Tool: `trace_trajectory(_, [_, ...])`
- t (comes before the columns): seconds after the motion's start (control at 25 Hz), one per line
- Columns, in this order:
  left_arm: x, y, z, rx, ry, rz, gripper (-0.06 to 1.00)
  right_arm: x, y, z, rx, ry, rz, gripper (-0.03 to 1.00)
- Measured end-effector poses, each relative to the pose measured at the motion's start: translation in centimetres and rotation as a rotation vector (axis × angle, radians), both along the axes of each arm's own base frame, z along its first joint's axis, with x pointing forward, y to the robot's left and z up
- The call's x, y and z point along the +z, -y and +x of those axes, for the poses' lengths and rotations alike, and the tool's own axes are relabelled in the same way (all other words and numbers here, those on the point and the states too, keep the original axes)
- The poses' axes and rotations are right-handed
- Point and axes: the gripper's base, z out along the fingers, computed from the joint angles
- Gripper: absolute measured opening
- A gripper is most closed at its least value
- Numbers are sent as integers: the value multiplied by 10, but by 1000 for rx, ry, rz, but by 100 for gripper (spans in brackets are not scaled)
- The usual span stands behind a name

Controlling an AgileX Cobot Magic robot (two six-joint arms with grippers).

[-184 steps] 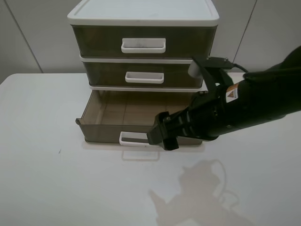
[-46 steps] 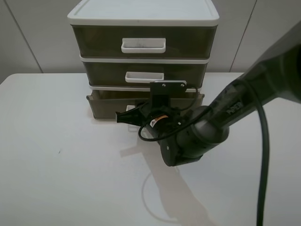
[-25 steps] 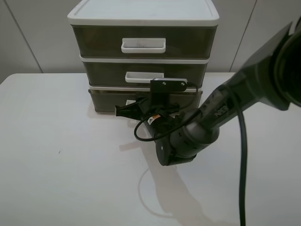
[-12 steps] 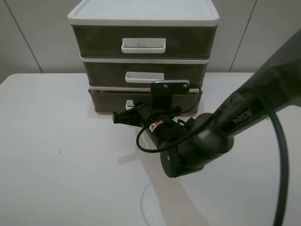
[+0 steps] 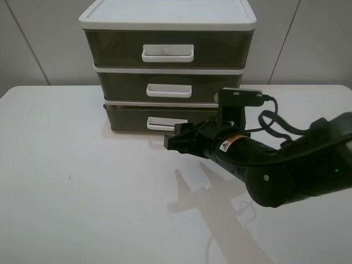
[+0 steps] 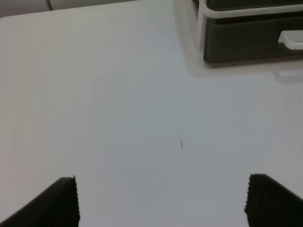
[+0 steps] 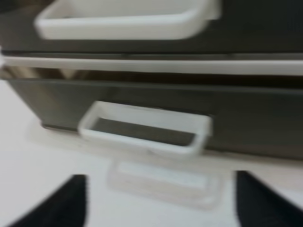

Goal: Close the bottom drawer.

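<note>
The left hand (image 6: 161, 198) is seen only in its wrist view: 2 dark fingertips stand well apart over bare white table (image 6: 118, 118), with nothing between them, so it is released and idle. It is not visible in the exterior high view.

The right hand (image 5: 184, 140) is held low over the table, just in front of the drawer unit (image 5: 168, 60), pointing at the lowest front. In its wrist view the 2 fingertips sit at the frame's opposite corners with only table between them, so it is spread and grasps nothing. No contact with the drawer is shown.

The bottom drawer (image 5: 132, 117) sits at the base of the 3-drawer stack, resting against the table. Its front appears nearly level with the fronts above; whether a slight gap remains cannot be told from the blurred wrist view. The task is judged done or all but done.

Handling, as judgement: thin translucent plastic, light, seemingly empty, so low sliding resistance is expected. The panel is likely to flex slightly and is smooth, so a fingertip may skid. The white loop handle (image 7: 147, 130) is the only grip point; for closing, a push on the front panel beside the handle, near mid-width, is preferred to avoid skewing. The light unit may slide backward under a hard push.
</note>
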Motion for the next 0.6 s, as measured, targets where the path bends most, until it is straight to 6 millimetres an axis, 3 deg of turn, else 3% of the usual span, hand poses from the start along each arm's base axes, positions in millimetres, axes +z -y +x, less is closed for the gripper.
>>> trace_trajectory(0.08, [0,0,0,0,0,0,72,9,19,-1,-24,-61,-4,70])
trace_trajectory(0.16, [0,0,0,0,0,0,72,23,39,-2,-43,-108,1,78])
trace_trajectory(0.4, [0,0,0,0,0,0,72,74,104,-9,-86,-213,42,82])
trace_trajectory(0.6, [0,0,0,0,0,0,72,116,164,-38,-184,-199,62,82])
